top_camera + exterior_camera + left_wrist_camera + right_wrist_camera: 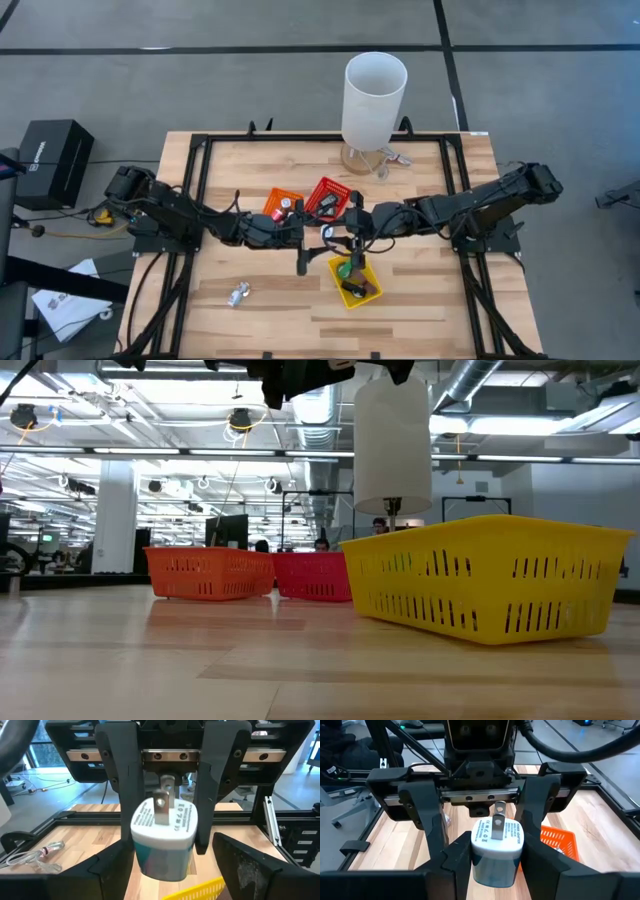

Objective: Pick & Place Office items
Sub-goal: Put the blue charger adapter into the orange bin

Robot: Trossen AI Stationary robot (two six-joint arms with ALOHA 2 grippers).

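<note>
My right pincer (pixel 497 870) pinches a white plug adapter (pixel 165 840) at centre frame in the high view, above the yellow basket (pixel 368 296). My left pincer (pixel 167 870) faces it, spread wide to either side of the adapter. The orange basket (pixel 276 200) and red basket (pixel 330 190) sit just above on the tabletop (pixel 430 300). A white cylinder (pixel 375 100) stands at top centre, and a silvery clip (pixel 238 292) lies lower left.

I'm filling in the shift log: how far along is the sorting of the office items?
Done: small items already lie in the yellow basket, orange basket and red basket. In hand: the right gripper holds a white charger in front of the open left gripper. Left: a silvery clip lies loose on the table.
</note>
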